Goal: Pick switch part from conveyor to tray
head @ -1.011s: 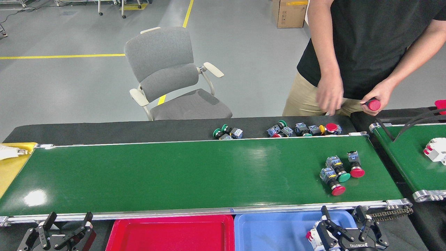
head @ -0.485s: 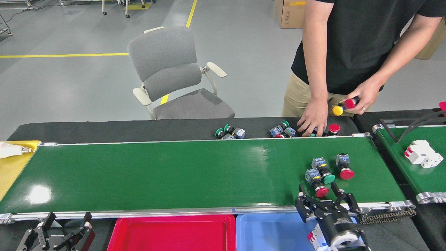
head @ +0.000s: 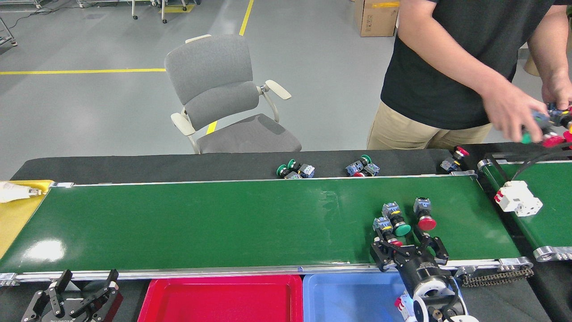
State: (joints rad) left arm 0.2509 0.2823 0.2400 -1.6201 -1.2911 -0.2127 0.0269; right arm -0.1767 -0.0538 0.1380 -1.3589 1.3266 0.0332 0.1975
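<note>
Forward over the conveyor (head: pixel 201 223) goes the right gripper (head: pixel 409 246), jaws spread around the red-capped switch part (head: pixel 385 229) just beside the belt's near rail. Light, rigid, slippery-capped: grip the blocky body. Left gripper (head: pixel 80 293) rests open.

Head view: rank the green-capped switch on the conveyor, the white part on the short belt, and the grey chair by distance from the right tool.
From the right tool:
1. Green-capped switch, just beyond it on the conveyor.
2. White part, right, on the short belt.
3. Grey chair, far left, behind the conveyor.
</note>
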